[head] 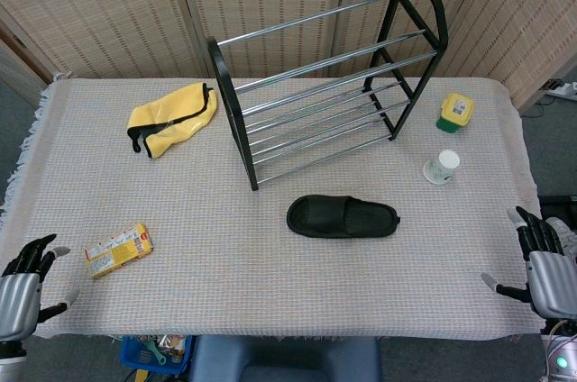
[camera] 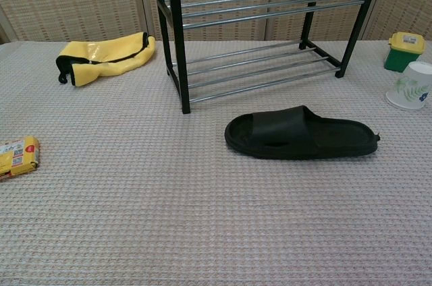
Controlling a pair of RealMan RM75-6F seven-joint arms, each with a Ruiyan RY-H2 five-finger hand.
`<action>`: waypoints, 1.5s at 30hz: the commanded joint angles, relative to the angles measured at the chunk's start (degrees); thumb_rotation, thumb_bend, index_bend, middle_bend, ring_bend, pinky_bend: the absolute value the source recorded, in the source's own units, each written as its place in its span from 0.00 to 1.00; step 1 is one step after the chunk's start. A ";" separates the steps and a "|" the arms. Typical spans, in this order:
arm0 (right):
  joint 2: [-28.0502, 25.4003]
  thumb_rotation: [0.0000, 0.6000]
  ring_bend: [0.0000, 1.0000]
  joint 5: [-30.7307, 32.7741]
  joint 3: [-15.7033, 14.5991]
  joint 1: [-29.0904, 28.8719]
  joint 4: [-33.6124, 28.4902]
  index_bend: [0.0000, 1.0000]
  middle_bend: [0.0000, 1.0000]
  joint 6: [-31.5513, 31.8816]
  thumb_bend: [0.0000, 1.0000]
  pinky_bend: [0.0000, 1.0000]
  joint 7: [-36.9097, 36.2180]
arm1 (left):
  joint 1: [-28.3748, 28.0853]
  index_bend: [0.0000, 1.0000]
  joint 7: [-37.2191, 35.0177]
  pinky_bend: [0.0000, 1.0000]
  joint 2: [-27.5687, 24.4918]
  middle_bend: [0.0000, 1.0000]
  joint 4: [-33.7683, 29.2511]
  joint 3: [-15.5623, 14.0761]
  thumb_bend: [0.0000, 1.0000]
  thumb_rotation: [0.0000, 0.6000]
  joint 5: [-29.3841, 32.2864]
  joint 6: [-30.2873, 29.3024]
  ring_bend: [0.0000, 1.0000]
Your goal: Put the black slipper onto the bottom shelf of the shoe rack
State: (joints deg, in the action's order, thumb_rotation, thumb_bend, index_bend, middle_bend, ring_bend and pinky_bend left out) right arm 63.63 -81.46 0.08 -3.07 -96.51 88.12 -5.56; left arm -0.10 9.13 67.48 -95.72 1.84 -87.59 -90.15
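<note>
The black slipper [head: 343, 217] [camera: 300, 134] lies flat on the cloth just in front of the shoe rack [head: 329, 76] [camera: 250, 30], toe end to the left. The rack is black-framed with chrome bars; nothing lies on its bottom shelf [head: 329, 134] [camera: 260, 73]. At the near left corner of the table my left hand [head: 22, 287] holds nothing, fingers apart. Raised at the near right edge, my right hand [head: 541, 265] is likewise empty with spread fingers. Both hands are far from the slipper. Neither hand shows in the chest view.
A yellow pouch [head: 173, 116] [camera: 104, 59] lies left of the rack. A yellow snack packet [head: 118, 250] [camera: 18, 155] sits near my left hand. Right of the rack stand a green-and-yellow container [head: 456, 112] [camera: 406, 50] and a white paper cup [head: 442, 167] [camera: 412, 86].
</note>
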 commanded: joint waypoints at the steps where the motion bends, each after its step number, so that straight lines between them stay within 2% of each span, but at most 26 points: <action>1: 0.17 1.00 0.00 -0.35 0.21 0.56 0.04 0.00 0.00 0.48 0.07 0.00 -0.45 | 0.03 0.31 0.09 0.32 -0.07 0.16 0.08 -0.05 0.20 1.00 0.11 0.03 0.16; 12: 1.66 1.00 0.00 -0.24 1.97 -0.40 0.05 0.00 0.00 -2.11 0.07 0.00 -0.25 | 0.23 0.31 -0.93 0.32 -0.33 0.16 0.31 -0.11 0.20 1.00 0.46 -0.12 0.16; 21: 4.88 1.00 0.00 2.47 4.35 -10.66 -1.37 0.00 0.00 -18.46 0.07 0.00 7.13 | 0.50 0.31 -1.70 0.31 -0.37 0.16 0.61 -0.54 0.20 1.00 0.74 0.11 0.16; 27: 9.15 1.00 0.00 10.66 8.33 -19.34 0.16 0.00 0.00 -31.06 0.07 0.00 11.09 | 1.15 0.31 -2.53 0.32 -0.75 0.16 1.12 -0.97 0.20 1.00 1.14 -0.06 0.16; 32: 13.36 1.00 0.00 19.43 11.18 -26.71 5.07 0.00 0.00 -40.84 0.09 0.00 13.27 | 1.56 0.31 -3.26 0.32 -1.01 0.16 1.43 -1.03 0.20 1.00 1.60 -0.23 0.16; 39: 19.12 1.00 0.00 27.15 12.38 -33.67 12.46 0.00 0.02 -46.21 0.09 0.00 17.22 | 1.68 0.31 -3.16 0.32 -0.96 0.16 1.78 -0.97 0.20 1.00 2.53 0.34 0.16; 45: 21.40 1.00 0.00 30.58 11.06 -37.08 15.45 0.00 0.02 -48.64 0.09 0.00 19.71 | 1.82 0.31 -3.01 0.32 -1.08 0.16 1.84 -0.91 0.20 1.00 3.05 0.52 0.16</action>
State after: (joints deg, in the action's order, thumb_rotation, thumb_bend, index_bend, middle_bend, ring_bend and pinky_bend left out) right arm 84.70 -51.22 11.48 -39.81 -81.33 39.81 13.75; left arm 1.70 6.13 66.41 -93.90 0.92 -84.56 -89.65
